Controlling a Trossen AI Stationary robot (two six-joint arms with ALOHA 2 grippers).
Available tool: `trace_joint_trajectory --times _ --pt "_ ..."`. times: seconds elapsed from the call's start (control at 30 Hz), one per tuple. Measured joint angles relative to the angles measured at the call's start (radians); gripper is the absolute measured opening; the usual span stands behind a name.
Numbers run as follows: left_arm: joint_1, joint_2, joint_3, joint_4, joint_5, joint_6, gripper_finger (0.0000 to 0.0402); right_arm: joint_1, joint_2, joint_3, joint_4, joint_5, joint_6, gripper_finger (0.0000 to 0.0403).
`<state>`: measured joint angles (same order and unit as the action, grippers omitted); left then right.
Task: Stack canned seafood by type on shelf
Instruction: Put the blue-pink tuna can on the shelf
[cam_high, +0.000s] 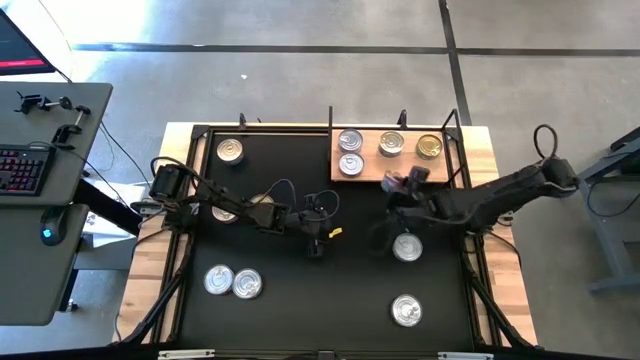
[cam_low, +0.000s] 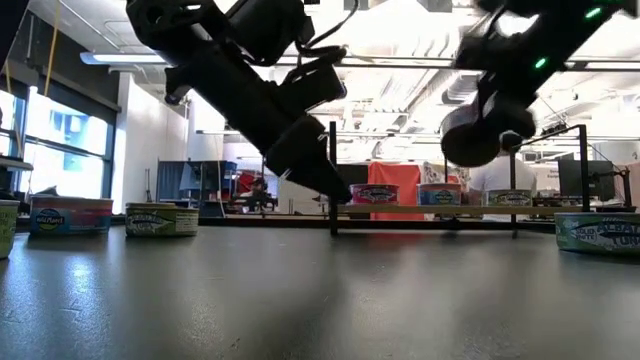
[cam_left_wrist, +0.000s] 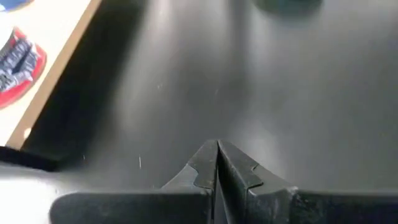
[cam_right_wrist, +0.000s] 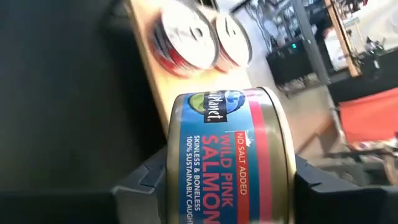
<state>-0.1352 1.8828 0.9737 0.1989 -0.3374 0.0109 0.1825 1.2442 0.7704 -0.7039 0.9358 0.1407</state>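
- R gripper (cam_high: 398, 182) grips a salmon can (cam_right_wrist: 227, 158) by its flat ends, one finger on each; can is on edge, axis running finger to finger, label reads "wild pink salmon".
- In the high view the held can (cam_high: 397, 181) hangs just off the shelf (cam_high: 395, 172) front edge, about mid-length; looks clear of the board, but hard to be sure from above.
- Shelf sits in the table's (cam_high: 300, 290) far right corner. On it, lids up: two silver cans (cam_high: 350, 140) (cam_high: 351, 164) at the left end, touching or nearly so; one silver (cam_high: 391, 145) mid; one gold (cam_high: 429, 147) toward the right end. Right end of front strip is bare.
- L gripper (cam_high: 316, 244) clenched tight on nothing, fingers (cam_left_wrist: 217, 171) pressed together, low over bare table near centre.
- Loose cans, all upright: one (cam_high: 230, 151) at far left corner, two (cam_high: 224, 212) at left under the L arm, a touching pair (cam_high: 233, 282) near left, one (cam_high: 407, 246) just beside the R arm, one (cam_high: 405, 310) near right.
- Centre and near-middle of table are open.
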Motion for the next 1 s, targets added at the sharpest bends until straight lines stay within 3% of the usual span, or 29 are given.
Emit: trace_joint_trajectory --times 0.23,0.53,0.8,1.0 --pt "0.000 0.000 0.001 0.009 -0.007 0.001 0.0005 -0.200 0.126 0.000 0.111 -0.043 -0.217 0.0166" --pt "-0.001 0.000 0.001 0.007 -0.008 0.001 0.0005 -0.297 0.248 0.000 0.200 -0.075 -0.300 0.0167" --pt "-0.003 0.000 0.001 0.000 -0.008 -0.019 0.0005 -0.320 0.198 0.000 0.193 -0.216 -0.300 0.0312" --pt "-0.003 0.008 0.001 0.001 -0.008 -0.018 0.0005 -0.322 0.085 0.001 0.129 -0.250 -0.305 0.0335"
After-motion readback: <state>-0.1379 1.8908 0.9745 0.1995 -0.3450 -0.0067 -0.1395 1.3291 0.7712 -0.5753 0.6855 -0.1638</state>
